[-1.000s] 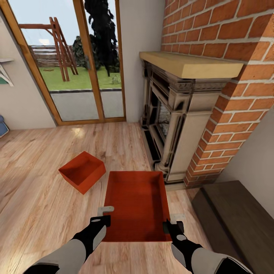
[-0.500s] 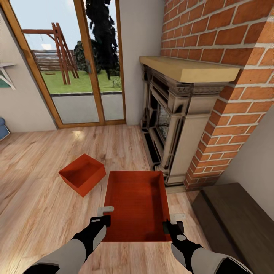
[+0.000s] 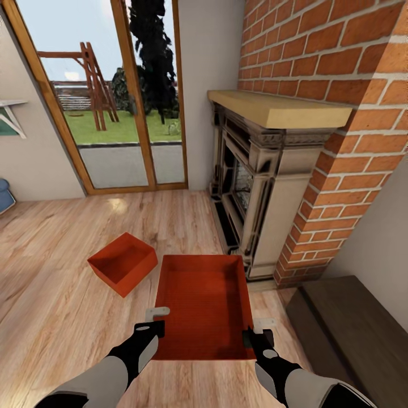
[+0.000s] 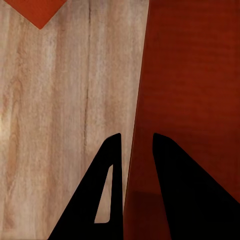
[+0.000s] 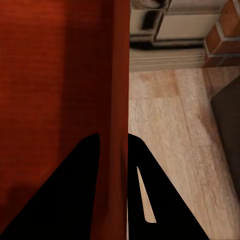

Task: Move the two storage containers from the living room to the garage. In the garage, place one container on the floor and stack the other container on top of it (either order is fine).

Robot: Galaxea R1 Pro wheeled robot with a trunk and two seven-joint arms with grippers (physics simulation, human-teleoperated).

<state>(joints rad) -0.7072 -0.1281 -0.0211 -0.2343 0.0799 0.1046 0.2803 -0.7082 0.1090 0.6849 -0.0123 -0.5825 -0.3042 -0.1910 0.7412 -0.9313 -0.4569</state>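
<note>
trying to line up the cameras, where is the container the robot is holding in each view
Head view: the held container sits low in the middle, between both grippers.
Left wrist view: its wall and ribbed bottom run along one side, a wall between the left gripper fingers.
Right wrist view: its wall sits between the right gripper fingers.
Shared landmark: the wood-plank floor.

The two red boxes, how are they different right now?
The near container is gripped by the left gripper and right gripper, one on each side wall; the far container sits untouched on the wood floor. The near one lies square to the robot, the far one turned cornerwise. Both are orange-red, lidless, empty.
</note>
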